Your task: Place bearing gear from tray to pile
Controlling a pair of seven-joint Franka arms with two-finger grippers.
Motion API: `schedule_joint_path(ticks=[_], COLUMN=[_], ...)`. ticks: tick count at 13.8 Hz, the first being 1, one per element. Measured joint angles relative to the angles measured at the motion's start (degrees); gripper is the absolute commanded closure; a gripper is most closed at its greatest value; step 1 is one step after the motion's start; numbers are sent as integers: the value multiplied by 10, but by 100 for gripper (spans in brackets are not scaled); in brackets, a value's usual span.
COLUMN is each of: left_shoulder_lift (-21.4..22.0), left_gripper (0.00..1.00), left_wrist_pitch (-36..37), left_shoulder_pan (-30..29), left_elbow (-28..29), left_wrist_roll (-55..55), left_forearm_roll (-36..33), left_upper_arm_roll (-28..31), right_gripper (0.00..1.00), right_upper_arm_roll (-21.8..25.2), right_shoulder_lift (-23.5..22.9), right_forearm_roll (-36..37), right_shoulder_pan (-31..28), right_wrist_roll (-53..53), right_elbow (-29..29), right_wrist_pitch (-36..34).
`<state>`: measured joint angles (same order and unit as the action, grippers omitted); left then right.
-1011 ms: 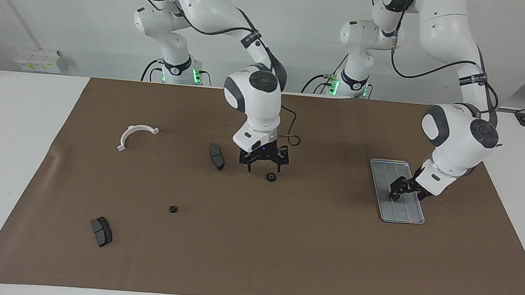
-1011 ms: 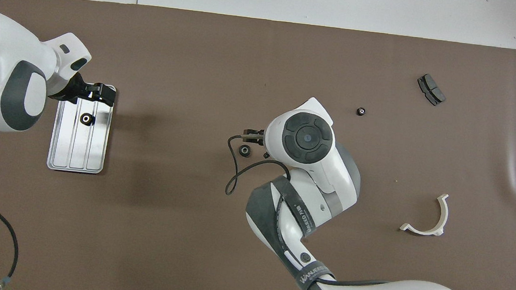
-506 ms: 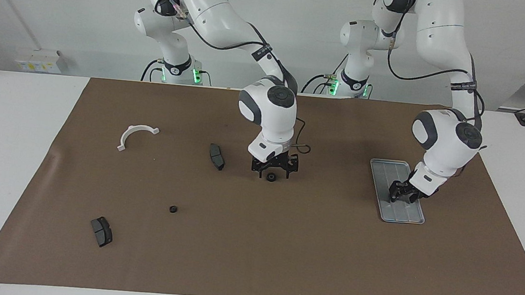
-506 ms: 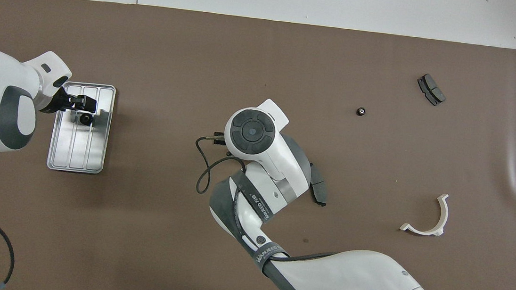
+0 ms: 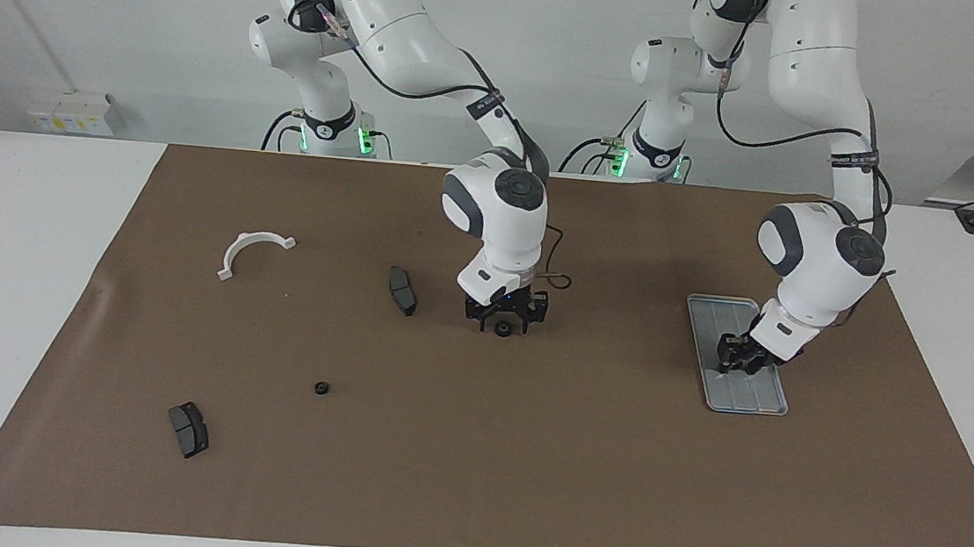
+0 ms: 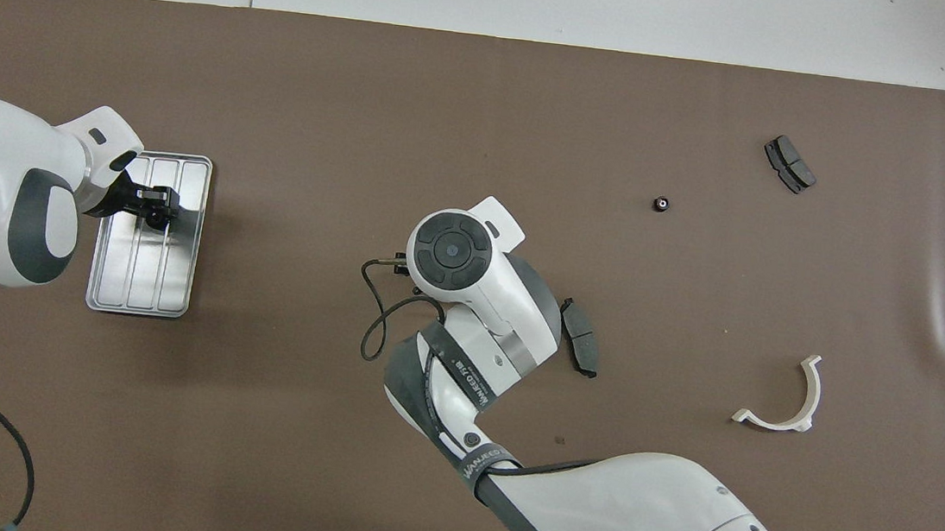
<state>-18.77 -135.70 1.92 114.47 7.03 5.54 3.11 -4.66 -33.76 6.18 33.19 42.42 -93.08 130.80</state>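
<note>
Down on the tray [image 6: 141, 286] with the left claw [image 5: 733, 358], right at the bearing gear [image 6: 157, 219] lying in the half of the tray farther from the robots. Cannot tell whether that claw has closed on the gear or only stands at it.

Tray at the left arm's end of the bench [image 5: 27, 286], on the brown mat [image 5: 523, 470], long axis and ridges running away from the robots. Raised rim all round, so best to lift straight up before any sideways travel.

Low over the middle of the mat with the right claw [image 5: 502, 317], spread wide, straddling a second bearing gear [image 5: 501, 329] resting on the mat; holding nothing, by the look of it.

Toward the right arm's end, the pile, loosely scattered: white half-ring bracket [image 5: 253, 250], one dark brake pad [image 5: 403, 290] just beside the right claw, another brake pad [image 5: 189, 429] well farther from the robots, and a third bearing gear [image 5: 320, 388] between them.

Judged as the pick-up step: carry from the tray toward the right arm's end. Plenty of bare mat between tray and right claw. Risk of crowding the right arm if carried all the way; safer to set down short, in the middle.
</note>
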Motion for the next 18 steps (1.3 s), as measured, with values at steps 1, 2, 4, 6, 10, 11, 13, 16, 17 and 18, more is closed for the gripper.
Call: schedule_joint_path(ticks=[1,2,4,6,10,11,13,16,17,18], left_shoulder_lift=[1,2,3,4,4,4,5,5,5,5], left_gripper=[60,61,66,72,83,84,85,85,85,85], left_wrist_pitch=[0,1,1,1,1,2,19,83,102,118], left_shoulder_pan=[1,1,1,1,1,1,2,14,23,35], left_elbow=[1,2,3,3,4,4,-4,-56,-71,-83], left_wrist_roll=[-1,-1,-1,-1,-1,-1,-3,-29,-42,-63], left_forearm_roll=[0,0,0,0,0,0,0,0,0,0], left_upper_arm_roll=[0,0,0,0,0,0,-1,-2,-2,-3], right_gripper=[31,36,53,60,61,71,95,100,100,100], right_upper_arm_roll=[0,0,0,1,2,2,4,8,9,11], right_shoulder_lift=[0,0,1,4,3,2,2,2,2,3], right_forearm_roll=[0,0,1,2,7,8,10,33,39,43], right_shoulder_pan=[2,5,9,9,9,9,9,8,8,7], right_wrist_roll=[3,4,8,10,11,11,11,23,26,28], right_elbow=[-4,-4,-4,-4,-4,-5,-5,-4,-3,-3], right_wrist_pitch=[0,0,1,1,26,29,31,32,33,33])
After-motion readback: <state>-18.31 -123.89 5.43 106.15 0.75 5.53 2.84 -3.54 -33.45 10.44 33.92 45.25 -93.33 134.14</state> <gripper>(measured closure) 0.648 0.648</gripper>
